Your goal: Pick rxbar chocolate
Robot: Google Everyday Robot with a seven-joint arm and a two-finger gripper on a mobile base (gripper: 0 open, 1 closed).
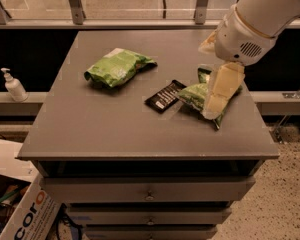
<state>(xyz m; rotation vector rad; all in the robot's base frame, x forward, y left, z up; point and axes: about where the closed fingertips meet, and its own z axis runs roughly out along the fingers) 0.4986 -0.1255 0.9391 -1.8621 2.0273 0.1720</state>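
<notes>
The rxbar chocolate [164, 96] is a small flat black bar with white print. It lies near the middle of the grey table top [115, 129], and its right end touches a green chip bag [197, 95]. My gripper [217, 91] hangs from the white arm [257, 24] at the upper right. It is above that right chip bag, to the right of the bar, and covers part of the bag. It holds nothing that I can see.
A second green chip bag [118, 66] lies at the back left of the table. Drawers [149, 194] sit under the top. A soap dispenser [13, 86] stands on a ledge to the left. A cardboard box [25, 216] is on the floor at the lower left.
</notes>
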